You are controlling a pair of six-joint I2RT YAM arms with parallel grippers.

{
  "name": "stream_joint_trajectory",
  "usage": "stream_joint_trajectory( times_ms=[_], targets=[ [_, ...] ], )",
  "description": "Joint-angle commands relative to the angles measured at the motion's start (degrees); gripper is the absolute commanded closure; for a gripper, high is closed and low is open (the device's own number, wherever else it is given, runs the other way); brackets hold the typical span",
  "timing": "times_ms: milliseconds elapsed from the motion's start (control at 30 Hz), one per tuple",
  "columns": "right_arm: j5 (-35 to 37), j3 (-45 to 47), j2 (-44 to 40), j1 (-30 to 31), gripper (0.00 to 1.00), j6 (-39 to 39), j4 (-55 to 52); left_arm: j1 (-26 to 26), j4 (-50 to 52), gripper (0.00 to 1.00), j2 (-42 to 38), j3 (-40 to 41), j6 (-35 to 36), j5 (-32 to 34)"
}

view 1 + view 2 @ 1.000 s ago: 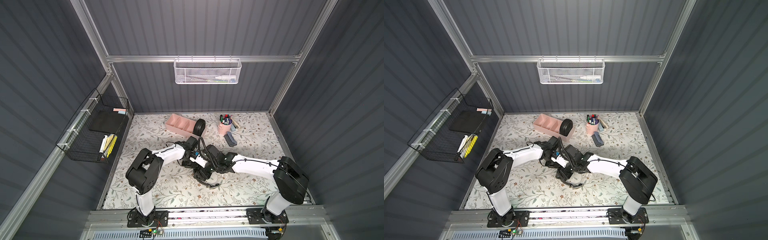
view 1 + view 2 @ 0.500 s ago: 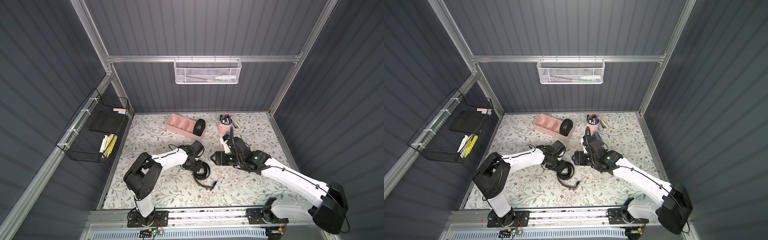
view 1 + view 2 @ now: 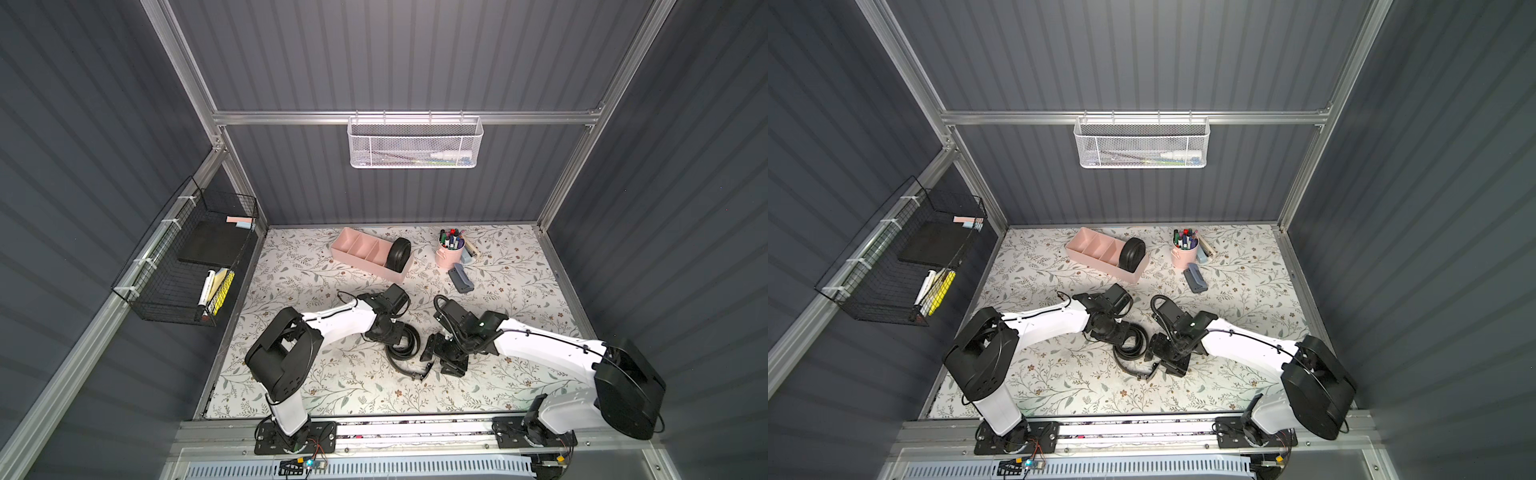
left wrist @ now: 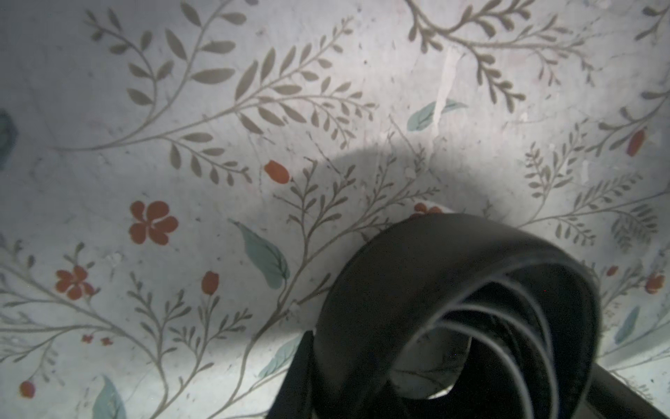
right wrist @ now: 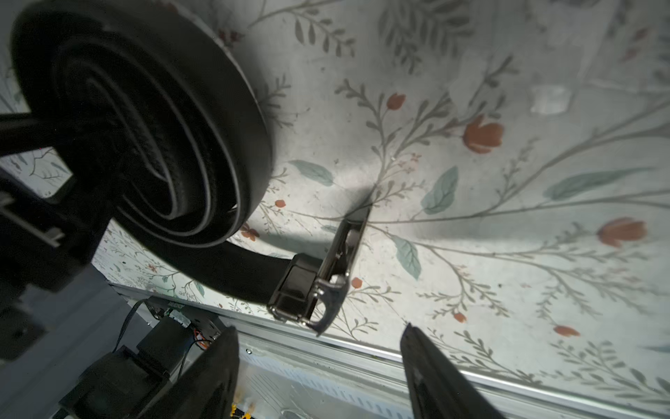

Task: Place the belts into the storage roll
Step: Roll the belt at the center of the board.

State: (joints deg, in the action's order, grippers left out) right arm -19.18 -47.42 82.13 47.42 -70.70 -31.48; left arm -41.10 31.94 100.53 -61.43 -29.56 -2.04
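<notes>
Both top views: my two arms meet over the middle of the floral table [image 3: 332, 386].

(a) The storage roll [image 3: 365, 266], a pale pink tray of four compartments, lies toward the back wall. The end compartment nearest the pink marker cup [image 3: 448, 257] holds a rolled belt [image 3: 400, 254], which stands on edge like a tyre.

(b) The second belt [image 3: 405, 353] is a loose coil on the table, well apart from the storage roll. Its tail runs out to a metal buckle [image 5: 315, 283] resting on the table.

(c) The left gripper [image 3: 392, 336] sits at this coil. In the right wrist view I see one dark finger [image 5: 25, 136] reaching into the coil's centre. In the left wrist view the wraps curl directly in front of the camera. I read the jaws as clamped on those wraps.

(d) The right gripper [image 5: 319, 362] hovers just beside the buckle, its fingers wide apart and clear of it.

(e) A grey-blue block [image 3: 461, 279] lies near the cup.
</notes>
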Motion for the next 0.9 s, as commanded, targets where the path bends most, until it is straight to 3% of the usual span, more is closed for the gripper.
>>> stream_joint_trajectory(
  times_ms=[0, 267, 367, 467, 633, 800, 867],
  targets=[
    [-0.25, -0.19, 2.9, 0.22, 0.28, -4.09, 1.07, -0.02, 9.54, 0.89, 4.08, 2.9, -0.27, 4.17],
    [2.48, -3.67, 11.25, 0.35, 0.38, -1.0, 0.65, -0.02, 9.91, 0.73, 4.75, 2.63, -0.06, 4.46],
    [3.02, -4.13, 12.55, 0.42, 0.47, -0.08, -0.18, 0.01, 10.02, 0.58, 5.35, 2.45, 0.0, 4.59],
    [3.76, -3.74, 12.44, 0.39, 0.58, 0.5, -0.38, -0.03, 9.64, 0.53, 5.66, 2.45, 0.04, 4.66],
    [3.98, -4.24, 12.94, 0.39, 0.78, 1.41, -1.46, -0.03, 9.62, 0.67, 5.92, 2.54, 0.09, 4.84],
    [6.05, -5.21, 12.73, -0.62, 0.91, 4.29, -4.5, 0.01, 10.2, 0.67, 5.62, 2.98, 0.06, 6.28],
    [7.35, -5.57, 12.33, -1.46, 0.93, 5.73, -6.02, 0.01, 9.9, 0.72, 5.58, 3.34, 0.14, 6.85]
  ],
)
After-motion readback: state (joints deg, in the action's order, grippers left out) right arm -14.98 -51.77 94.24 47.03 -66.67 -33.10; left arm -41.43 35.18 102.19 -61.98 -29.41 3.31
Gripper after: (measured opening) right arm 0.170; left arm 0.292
